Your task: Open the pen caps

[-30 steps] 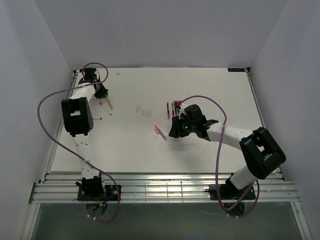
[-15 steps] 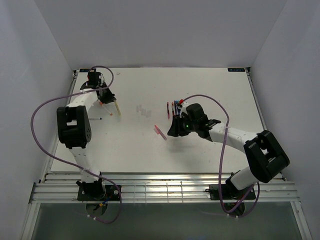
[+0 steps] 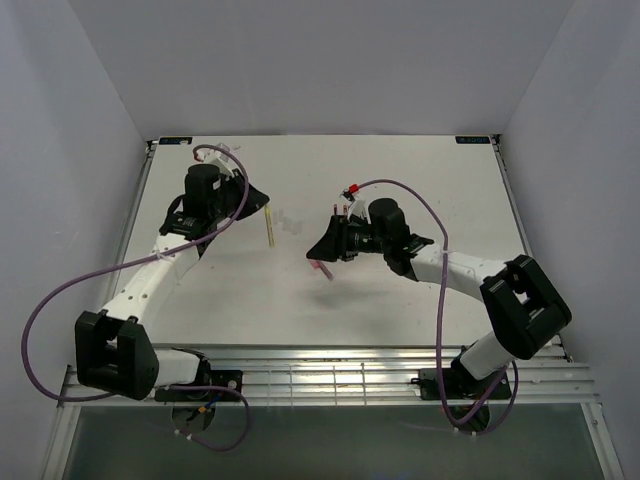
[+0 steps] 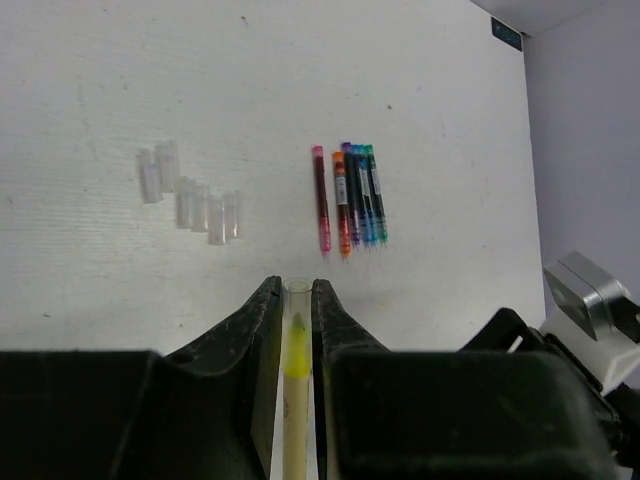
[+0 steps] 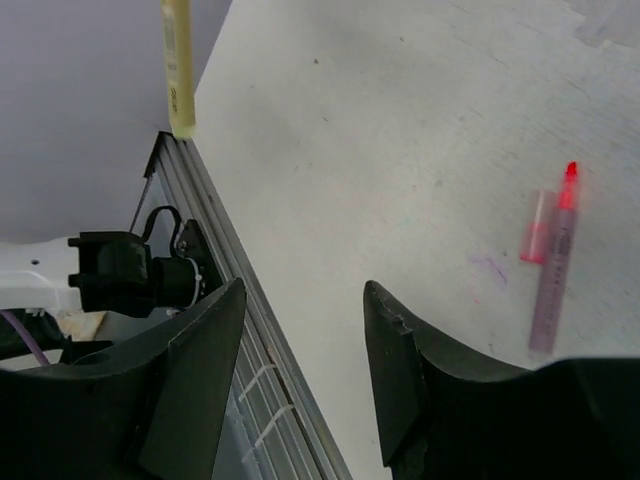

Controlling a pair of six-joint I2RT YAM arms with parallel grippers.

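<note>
A white, matte desk [image 3: 300, 290] fills the middle of the overhead view, its surface faintly scuffed, with a small dark label [image 3: 474, 139] at its 1 o'clock corner. Plain pale grey-lilac walls close it in: a back wall [image 3: 320, 60] at 12 o'clock, and side walls at 9 o'clock [image 3: 60, 150] and 3 o'clock [image 3: 590, 150]. At 6 o'clock, ribbed aluminium rails [image 3: 320, 375] line the near edge above a grey-green panel [image 3: 330, 440]. The light is soft and even.
</note>
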